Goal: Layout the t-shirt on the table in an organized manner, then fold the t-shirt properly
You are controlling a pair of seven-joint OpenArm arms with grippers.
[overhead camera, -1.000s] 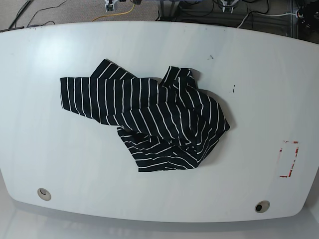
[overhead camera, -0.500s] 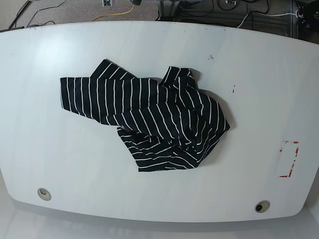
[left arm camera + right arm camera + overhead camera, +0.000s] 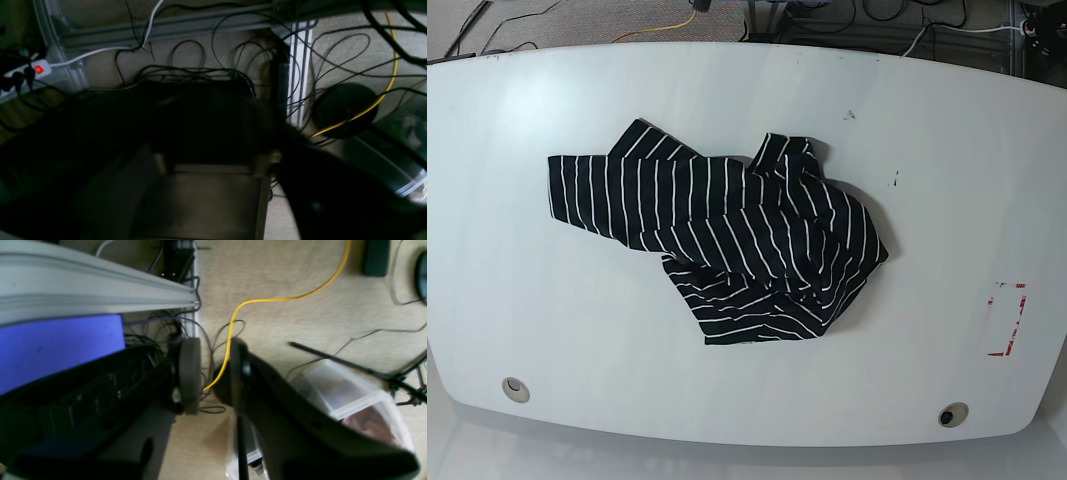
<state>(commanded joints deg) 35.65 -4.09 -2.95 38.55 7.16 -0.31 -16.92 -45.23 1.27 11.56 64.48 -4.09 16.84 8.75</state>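
The t-shirt was left crumpled on the table; right gripper was parted, left gripper state couldn't be told.

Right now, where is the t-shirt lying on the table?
In the base view the t-shirt lies crumpled near the middle of the table, well left of the red marking.

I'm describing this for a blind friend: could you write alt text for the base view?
A black short-sleeved fabric t-shirt with thin white stripes lies crumpled near the middle of a big glossy white table with curved edges. Two small round holes sit along the near edge, and a small red rectangular marking is at right. No robot arm shows.
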